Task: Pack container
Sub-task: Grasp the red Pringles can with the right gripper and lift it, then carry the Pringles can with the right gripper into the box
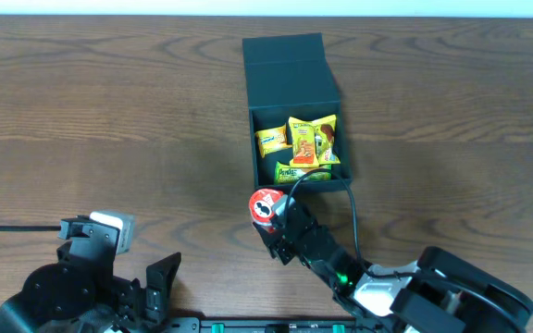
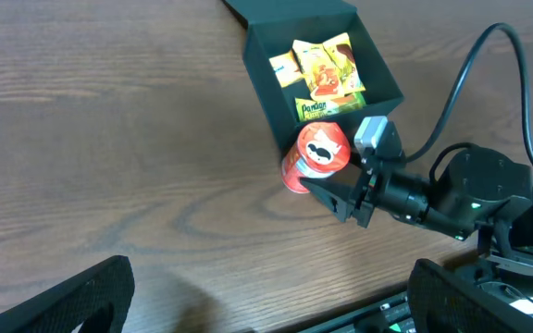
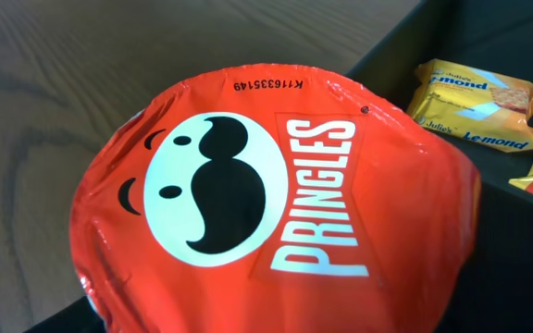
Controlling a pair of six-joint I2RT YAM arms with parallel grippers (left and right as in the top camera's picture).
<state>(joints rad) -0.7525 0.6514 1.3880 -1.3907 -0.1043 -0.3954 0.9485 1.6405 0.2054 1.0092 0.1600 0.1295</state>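
The dark teal-black container [image 1: 296, 181] stands open at the table's middle, its flap lid [image 1: 285, 60] folded back. It also shows in the left wrist view [image 2: 382, 69] and the right wrist view [image 3: 452, 28]. Several yellow snack packets [image 1: 311, 141] lie inside. A small red Pringles can [image 1: 266, 205] is just in front of the container's near left corner. My right gripper [image 1: 280, 231] is shut on the can, whose foil top fills the right wrist view [image 3: 276, 203]. My left gripper [image 2: 266, 296] is open and empty, low at the front left.
A black cable [image 1: 353, 208] arcs from the right arm over the container's near wall. Another cable [image 1: 7, 227] runs off the left edge. A white block [image 1: 109, 222] sits on the left arm. Bare wood lies left and right of the container.
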